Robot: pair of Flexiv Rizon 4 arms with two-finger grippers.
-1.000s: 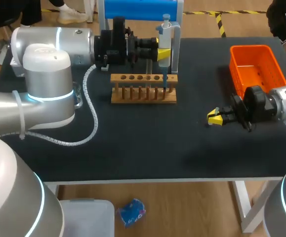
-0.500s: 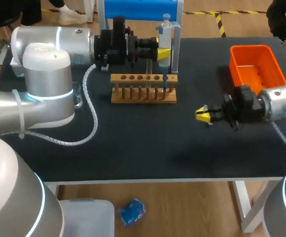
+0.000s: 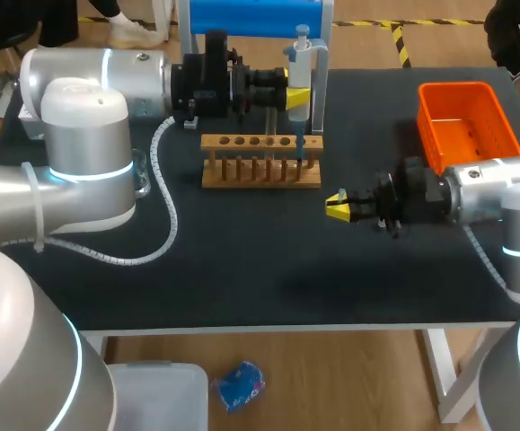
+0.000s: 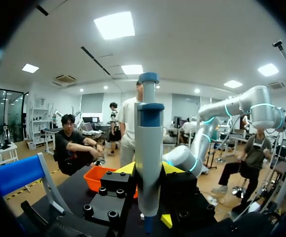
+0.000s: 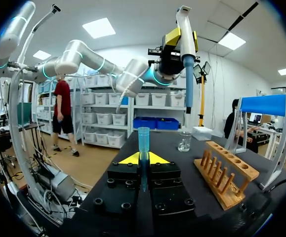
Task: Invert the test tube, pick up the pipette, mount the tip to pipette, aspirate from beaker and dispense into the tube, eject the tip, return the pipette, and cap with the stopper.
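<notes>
Head view: right gripper (image 3: 337,204), clamped tight on the blue pipette tip, has slid left toward the rack (image 3: 260,163), while left gripper (image 3: 297,99) stays closed on the pipette (image 3: 302,63) over the rack's right end, so mounting the tip looks close.

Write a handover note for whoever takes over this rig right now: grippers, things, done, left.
Left gripper: shut on pipette, above the rack's right end.
Right gripper: shut on pipette tip, right of the rack.
Beaker: on the table ahead of the tip.
Done: pipette and tip picked up.
Left: mount tip, aspirate, dispense, eject tip, return pipette, cap. Tip mounted: not yet. Stopper on the table, by the right gripper.
</notes>
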